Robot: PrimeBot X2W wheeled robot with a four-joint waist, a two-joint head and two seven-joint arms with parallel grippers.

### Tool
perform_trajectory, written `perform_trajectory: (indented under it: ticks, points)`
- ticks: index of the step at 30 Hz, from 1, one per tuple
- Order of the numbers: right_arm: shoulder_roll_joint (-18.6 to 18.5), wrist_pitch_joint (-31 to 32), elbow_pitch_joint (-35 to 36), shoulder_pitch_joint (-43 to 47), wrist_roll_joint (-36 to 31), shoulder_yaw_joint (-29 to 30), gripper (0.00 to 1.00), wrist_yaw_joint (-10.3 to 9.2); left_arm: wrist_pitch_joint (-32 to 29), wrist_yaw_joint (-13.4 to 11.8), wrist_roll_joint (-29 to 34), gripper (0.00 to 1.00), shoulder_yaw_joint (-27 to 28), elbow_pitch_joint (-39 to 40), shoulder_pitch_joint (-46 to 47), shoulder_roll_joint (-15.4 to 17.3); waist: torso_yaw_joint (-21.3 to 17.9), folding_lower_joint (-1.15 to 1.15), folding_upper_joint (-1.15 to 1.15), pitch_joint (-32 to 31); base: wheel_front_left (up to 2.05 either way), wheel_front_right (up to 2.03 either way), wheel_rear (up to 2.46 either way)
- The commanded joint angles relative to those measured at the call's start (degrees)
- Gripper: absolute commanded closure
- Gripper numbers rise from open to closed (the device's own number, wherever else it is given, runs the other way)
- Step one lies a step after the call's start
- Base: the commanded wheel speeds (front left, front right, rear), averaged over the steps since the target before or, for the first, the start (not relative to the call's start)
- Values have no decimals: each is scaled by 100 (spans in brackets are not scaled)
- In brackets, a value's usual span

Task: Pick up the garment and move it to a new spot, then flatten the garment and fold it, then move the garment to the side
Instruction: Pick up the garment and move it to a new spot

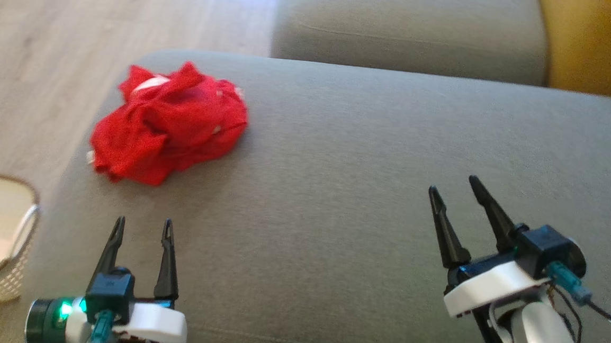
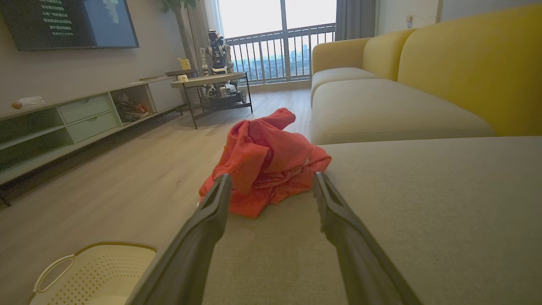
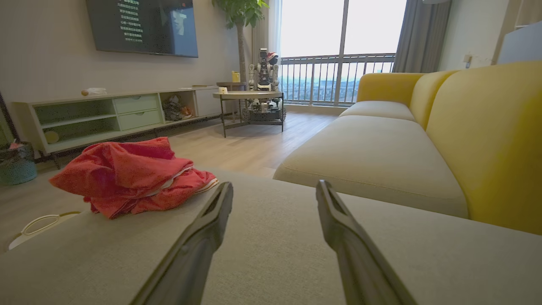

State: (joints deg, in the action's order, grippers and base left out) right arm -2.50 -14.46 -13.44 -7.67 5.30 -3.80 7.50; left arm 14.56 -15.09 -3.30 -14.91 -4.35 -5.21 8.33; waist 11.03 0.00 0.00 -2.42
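Both claws wide open, gripping nothing: left gripper (image 1: pixel 144 221) near red garment (image 1: pixel 170 123), right gripper (image 1: pixel 452 183) well apart. It sits bunched at far-left corner of grey cushion (image 1: pixel 364 159). I reckon light, floppy, not slippery; I'd pinch raised fold on top

The bunched garment (image 1: pixel 167 126) hides its own kind; the edge crops the basket (image 1: pixel 4 283).

Crumpled cloth garment (image 1: pixel 167 126), matt woven cushion (image 1: pixel 367 196)
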Motion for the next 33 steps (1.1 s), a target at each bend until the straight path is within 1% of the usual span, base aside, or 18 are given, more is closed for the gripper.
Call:
perform_trajectory:
  ticks: [1,6,11,18,22,27,31,33]
  points:
    - [-38,-54,174,-149,43,-139,0,-1,44,5,48,0,237,207,212,51,340,0,0,-111,0,0,0]
    - [-38,-54,138,-47,171,-211,0,-1,44,63,85,0,283,216,78,91,780,0,0,-245,0,0,0]
    - [-38,-54,126,35,284,-336,0,-1,44,110,109,0,324,240,-33,130,1067,0,0,-326,0,0,0]
    - [-38,-54,94,29,421,-423,0,-1,44,137,104,0,422,316,-89,148,1156,0,0,-289,0,0,0]
    - [-38,-54,134,-32,452,-412,0,-1,44,210,-66,0,700,421,-49,223,1089,0,0,-198,0,0,0]
    - [-38,-54,281,-193,260,-272,0,-1,44,497,-110,0,947,526,276,514,949,0,0,200,0,0,0]
    - [-38,-54,402,-381,81,-207,0,-1,44,866,-384,0,1140,369,795,680,807,0,0,635,0,0,0]
    - [-38,-54,478,-494,-7,-185,0,-1,23,1078,-441,0,1148,139,1115,844,733,0,0,877,0,0,0]
